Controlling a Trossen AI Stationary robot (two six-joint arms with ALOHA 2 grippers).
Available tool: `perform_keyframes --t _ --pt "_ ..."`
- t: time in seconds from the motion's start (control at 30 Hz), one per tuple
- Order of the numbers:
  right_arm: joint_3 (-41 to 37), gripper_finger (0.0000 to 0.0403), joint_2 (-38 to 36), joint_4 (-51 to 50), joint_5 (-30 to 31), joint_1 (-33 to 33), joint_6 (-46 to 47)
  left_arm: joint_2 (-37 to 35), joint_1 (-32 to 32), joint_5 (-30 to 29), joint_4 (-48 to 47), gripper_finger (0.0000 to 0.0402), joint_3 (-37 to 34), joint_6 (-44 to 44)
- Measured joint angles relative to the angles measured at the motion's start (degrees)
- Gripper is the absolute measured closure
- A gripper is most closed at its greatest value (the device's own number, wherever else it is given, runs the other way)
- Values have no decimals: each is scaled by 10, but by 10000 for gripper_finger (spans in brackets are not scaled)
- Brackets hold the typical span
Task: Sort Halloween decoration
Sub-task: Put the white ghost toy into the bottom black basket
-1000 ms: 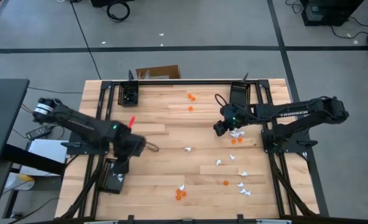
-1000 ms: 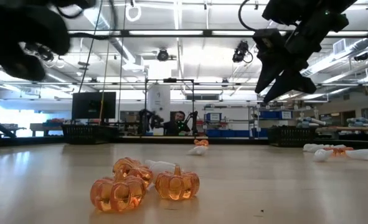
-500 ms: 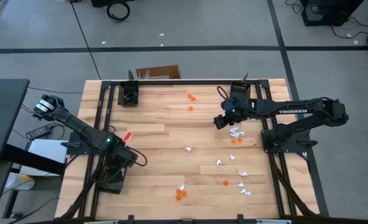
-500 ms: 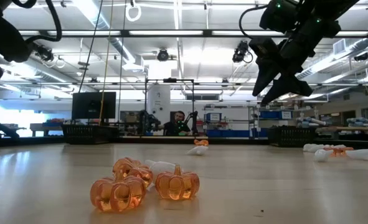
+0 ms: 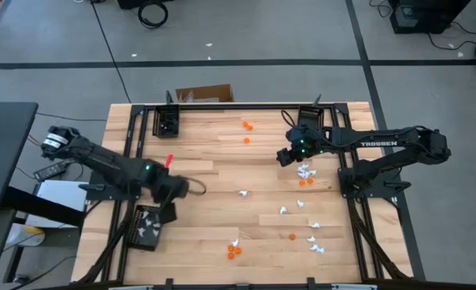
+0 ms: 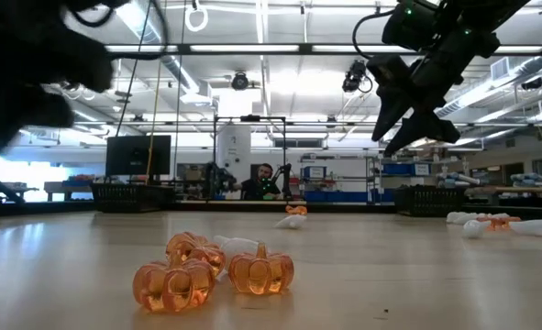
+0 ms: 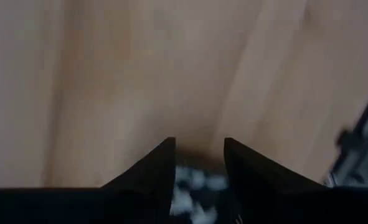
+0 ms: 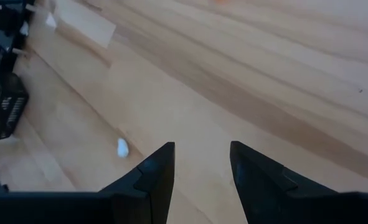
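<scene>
Beside black tray [image 5: 147, 228]: my left gripper [image 5: 167, 211], fingers parted, nothing held.
Above white trinkets [image 5: 304, 171]: my right gripper [image 5: 283, 158], fingers parted, nothing held.

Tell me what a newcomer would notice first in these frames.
Three orange pumpkins sit clustered close to the low camera. White trinkets lie scattered on the table's right half. The left tool hangs by a black tray holding white pieces; the right tool hovers open.
</scene>
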Motion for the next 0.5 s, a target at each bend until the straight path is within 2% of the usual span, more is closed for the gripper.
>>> perform_keyframes --t 0.1,0.27,0.37,0.5 --pt "0 241 0 -1 -8 5 5 0 59 -11 59 258 0 49" --pt "0 240 0 -12 -8 24 20 10 140 -27 209 258 0 83" --pt "0 240 0 -33 1 40 20 38 164 -28 307 258 0 149" --pt "0 240 0 -68 12 64 22 110 175 -44 411 258 0 223"
